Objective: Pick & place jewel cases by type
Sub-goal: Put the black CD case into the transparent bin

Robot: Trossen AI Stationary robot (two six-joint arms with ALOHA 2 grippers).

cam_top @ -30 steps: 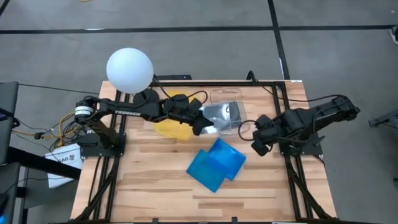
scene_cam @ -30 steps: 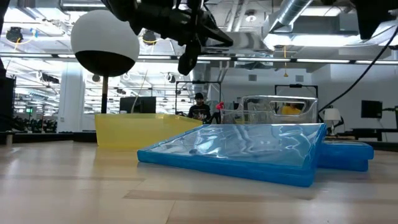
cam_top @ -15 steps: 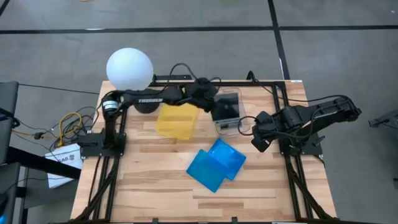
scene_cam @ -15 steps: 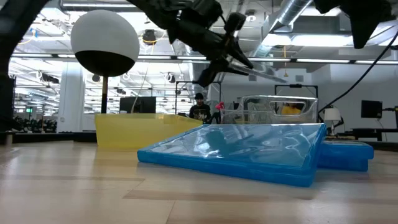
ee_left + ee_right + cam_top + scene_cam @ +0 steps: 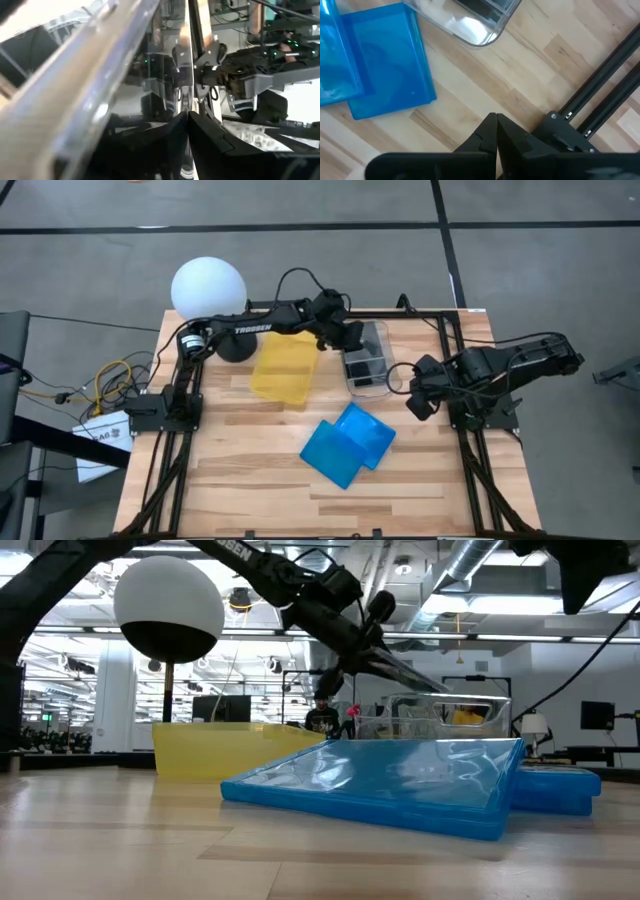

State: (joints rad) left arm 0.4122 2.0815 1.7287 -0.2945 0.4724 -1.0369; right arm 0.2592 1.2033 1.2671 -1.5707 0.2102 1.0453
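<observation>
My left gripper [image 5: 349, 340] reaches across the table's far side and is shut on a clear grey jewel case [image 5: 415, 675] over the clear container [image 5: 374, 378]. The case slants down toward the container [image 5: 440, 712]. Whether its lower end touches the container, I cannot tell. Two blue jewel cases [image 5: 348, 442] lie overlapped on the table's middle, the upper one propped on the lower [image 5: 390, 785]. The yellow tray [image 5: 285, 370] sits left of the container. My right gripper [image 5: 420, 402] hangs shut at the right, over bare wood [image 5: 496, 125]. My left gripper pinches one edge of the clear jewel case [image 5: 187, 102] between its two fingers. The fingers come from the table's left, slanting downward [image 5: 375, 645]. The case sticks out beyond the fingers, tilted with its free end lowest [image 5: 440, 688], lifted clear of the table.
A white globe lamp [image 5: 208, 292] stands at the far left corner, beside my left arm. Black frame rails [image 5: 600, 95] run along the table's right edge. Bare wood lies in front of the blue cases toward the near edge.
My left gripper has swung from beside the yellow tray toward the far edge and over the clear container, rolling its wrist. The clear case has gone with it, turned and now slanting down toward the container. My right gripper stays shut.
</observation>
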